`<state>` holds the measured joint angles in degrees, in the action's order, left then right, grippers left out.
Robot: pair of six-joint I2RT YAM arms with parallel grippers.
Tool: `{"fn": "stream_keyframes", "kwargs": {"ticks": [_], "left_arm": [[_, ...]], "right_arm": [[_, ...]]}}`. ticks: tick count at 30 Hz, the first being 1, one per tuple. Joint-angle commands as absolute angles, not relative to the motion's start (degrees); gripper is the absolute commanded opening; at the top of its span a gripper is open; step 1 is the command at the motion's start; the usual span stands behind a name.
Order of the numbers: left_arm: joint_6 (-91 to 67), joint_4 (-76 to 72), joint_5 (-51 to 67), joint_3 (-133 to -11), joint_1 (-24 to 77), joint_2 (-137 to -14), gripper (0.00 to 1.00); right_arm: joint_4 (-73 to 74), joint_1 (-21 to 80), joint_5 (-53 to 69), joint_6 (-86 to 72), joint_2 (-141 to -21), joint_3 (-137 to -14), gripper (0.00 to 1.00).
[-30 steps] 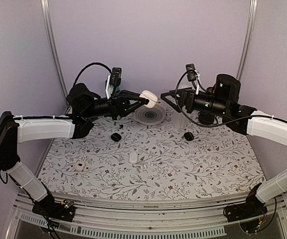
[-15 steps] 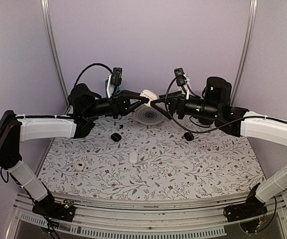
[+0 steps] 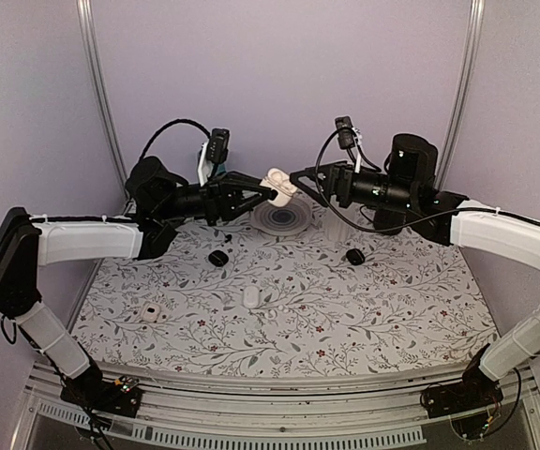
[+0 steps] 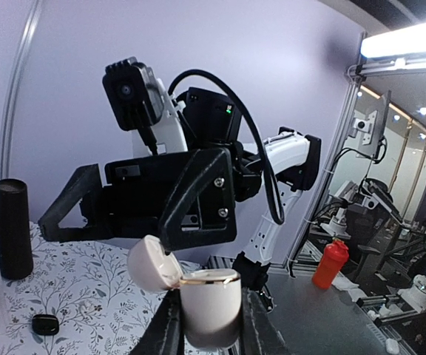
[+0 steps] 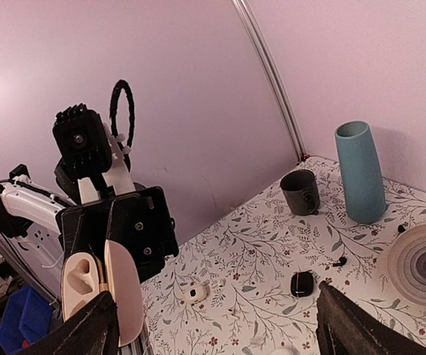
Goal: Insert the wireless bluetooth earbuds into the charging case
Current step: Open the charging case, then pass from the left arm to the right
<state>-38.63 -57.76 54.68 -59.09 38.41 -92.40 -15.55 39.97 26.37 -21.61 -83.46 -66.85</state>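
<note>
A white charging case (image 3: 277,185) hangs in the air above the back of the table, with my left gripper (image 3: 268,190) shut on its body. In the left wrist view the case (image 4: 209,307) sits upright between the fingers, its lid (image 4: 152,262) swung open to the left. My right gripper (image 3: 300,178) is open right beside it, and one fingertip (image 4: 170,240) rests against the lid. The right wrist view shows the case's hollow inside (image 5: 80,285). A black earbud (image 5: 339,262) and a white earbud (image 5: 219,282) lie on the flowered table.
Two black cases (image 3: 218,258) (image 3: 354,256), a white closed case (image 3: 250,296) and a white open case (image 3: 151,312) lie on the table. At the back are a spiral-patterned plate (image 3: 282,217), a teal vase (image 5: 361,171) and a dark cup (image 5: 300,191).
My right gripper has moved only slightly left beside the held case. The case's lid, shut before, now stands open. The left arm has hardly moved.
</note>
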Motion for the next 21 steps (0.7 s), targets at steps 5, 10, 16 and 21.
{"fn": "stream_keyframes", "kwargs": {"ticks": [5, 10, 16, 21], "left_arm": [[-34.9, -57.2, 57.2, -59.3, 39.1, -91.1, 0.0], [-30.3, -51.1, 51.0, -59.2, 39.0, -90.1, 0.0], [-29.8, -51.0, 48.8, -59.1, 39.0, -90.2, 0.0], [-29.7, -50.8, 48.6, -59.0, 39.0, -90.2, 0.0]], "right_arm": [[-15.6, 39.2, 25.7, -23.4, -85.0, -68.0, 0.91], [-17.5, 39.2, 32.5, -24.5, -85.3, -68.2, 0.9], [-20.4, 39.2, 37.8, -28.3, -86.4, -67.1, 0.72], [-23.0, 39.2, 38.7, -30.5, -86.3, -65.6, 0.56]]}}
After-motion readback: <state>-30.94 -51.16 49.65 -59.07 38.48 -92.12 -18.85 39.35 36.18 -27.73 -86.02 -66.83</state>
